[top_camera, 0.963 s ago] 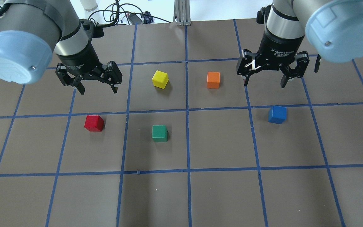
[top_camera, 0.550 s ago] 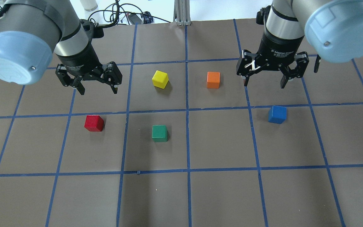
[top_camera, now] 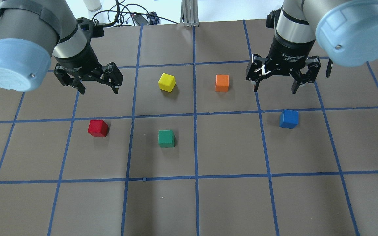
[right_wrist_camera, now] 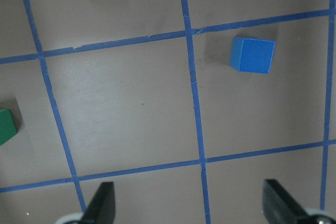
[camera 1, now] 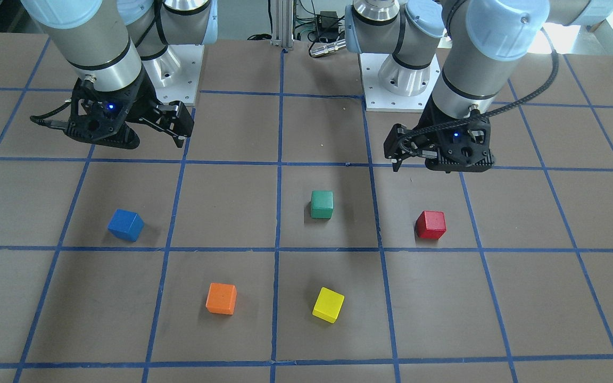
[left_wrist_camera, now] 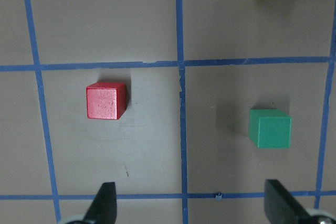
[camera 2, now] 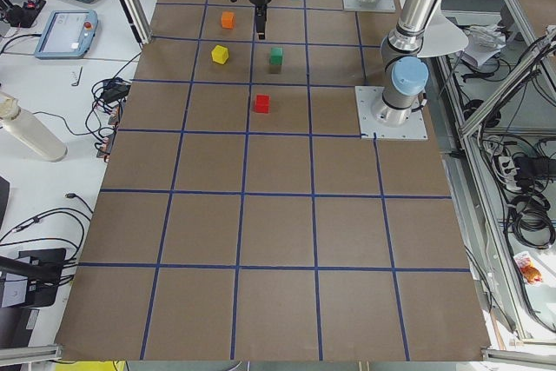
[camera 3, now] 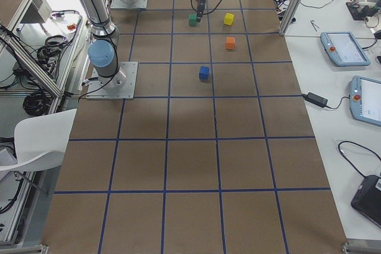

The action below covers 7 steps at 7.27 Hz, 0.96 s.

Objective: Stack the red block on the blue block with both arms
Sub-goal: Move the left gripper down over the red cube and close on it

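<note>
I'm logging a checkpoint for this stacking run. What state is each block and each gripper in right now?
left gripper: jaws open, holding nothing, raised.
right gripper: jaws open, holding nothing, raised.
red block: lying flat, ungrasped, not stacked.
blue block: lying flat, ungrasped, nothing on top.
green block: lying flat, alone.
yellow block: lying flat, alone.
orange block: lying flat, alone.

the robot's left arm point(top_camera: 67, 36) and right arm point(top_camera: 294, 26) reach forward from either side, their ends pointing straight down. the left gripper point(top_camera: 99, 89) and the right gripper point(top_camera: 275, 88) hang well apart, each with its jaws spread wide and nothing held between them.
</note>
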### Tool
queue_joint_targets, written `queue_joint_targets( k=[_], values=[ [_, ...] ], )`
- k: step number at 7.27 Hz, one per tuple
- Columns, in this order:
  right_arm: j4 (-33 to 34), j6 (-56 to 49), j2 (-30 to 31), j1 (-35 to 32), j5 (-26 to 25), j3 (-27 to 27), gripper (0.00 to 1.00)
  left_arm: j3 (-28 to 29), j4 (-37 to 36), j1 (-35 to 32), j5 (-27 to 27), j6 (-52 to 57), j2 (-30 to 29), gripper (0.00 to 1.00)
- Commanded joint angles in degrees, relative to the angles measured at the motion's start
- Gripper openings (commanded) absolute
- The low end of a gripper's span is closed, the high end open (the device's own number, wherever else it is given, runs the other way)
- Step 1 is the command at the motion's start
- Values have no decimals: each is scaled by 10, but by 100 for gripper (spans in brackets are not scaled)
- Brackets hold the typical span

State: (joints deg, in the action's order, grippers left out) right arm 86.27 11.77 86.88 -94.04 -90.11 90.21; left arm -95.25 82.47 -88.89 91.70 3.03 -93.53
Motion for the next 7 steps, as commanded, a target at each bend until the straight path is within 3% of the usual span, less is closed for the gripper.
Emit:
queue_joint_targets(
  k=[1,4,7],
  values=[
    [4,1,0,0,-1,1,100,-22,-29,62,0,22,-22,100],
    [5,1,-1,0,0,1,100,-105,-170,97,2,79,-46,100],
    [2,3,-1,0,-1,2,100,-140,-180,101,22,173,-80,100]
  ],
)
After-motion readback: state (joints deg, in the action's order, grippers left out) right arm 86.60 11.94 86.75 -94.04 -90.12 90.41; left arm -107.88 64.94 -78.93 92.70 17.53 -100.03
